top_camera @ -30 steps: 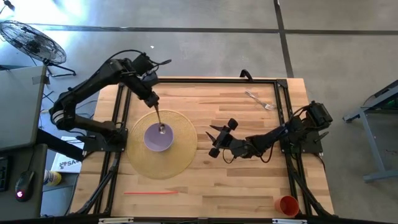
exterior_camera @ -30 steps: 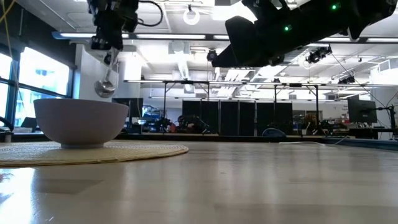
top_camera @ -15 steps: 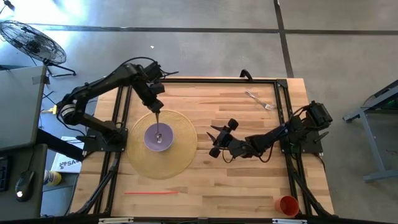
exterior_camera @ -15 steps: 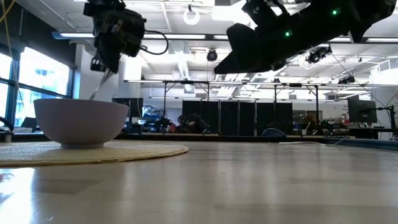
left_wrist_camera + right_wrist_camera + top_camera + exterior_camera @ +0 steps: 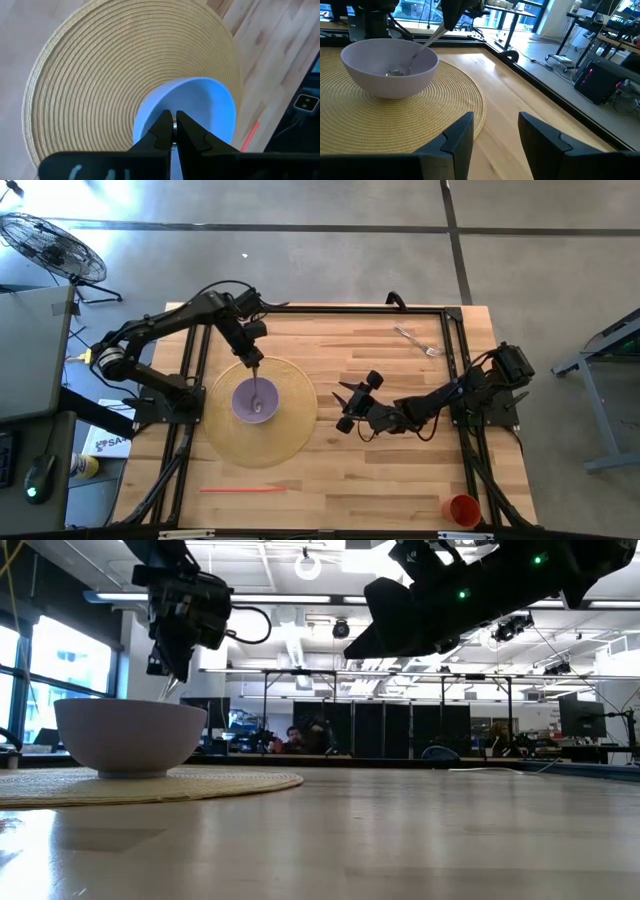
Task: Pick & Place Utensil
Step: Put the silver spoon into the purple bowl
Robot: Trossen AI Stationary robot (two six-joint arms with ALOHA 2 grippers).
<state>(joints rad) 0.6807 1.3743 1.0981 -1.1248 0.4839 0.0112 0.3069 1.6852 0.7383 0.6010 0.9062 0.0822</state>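
A lavender bowl (image 5: 266, 408) (image 5: 387, 75) stands on a round woven placemat (image 5: 290, 442) at the table's left. A metal spoon (image 5: 415, 55) slants into it, scoop end low in the bowl. My left gripper (image 5: 252, 358) (image 5: 172, 675) hangs over the bowl's far rim, shut on the spoon's handle. In the left wrist view the shut fingers (image 5: 162, 131) point down at the bowl (image 5: 210, 107). My right gripper (image 5: 341, 406) (image 5: 495, 135) waits open at mid-table, right of the placemat, facing the bowl. My left gripper pinches the spoon's handle near its free end (image 5: 437, 31) between its two fingers, coming from above and slanting down from the far side. The spoon hangs tilted below the fingers. Its scoop end (image 5: 395, 73) is down on the bowl's inner bottom.
A fork (image 5: 418, 340) lies near the table's far right corner. A thin red stick (image 5: 242, 489) lies near the near edge, left of centre, and an orange cup (image 5: 462, 508) stands at the near right corner. Bare wood lies between the placemat and the right arm.
My left gripper has come down over the bowl, shifted slightly toward the near edge and tipped. The spoon, which hung with its scoop end above the bowl's rim, now slants into the bowl with that end at the bottom. The gripper has stayed shut on the handle.
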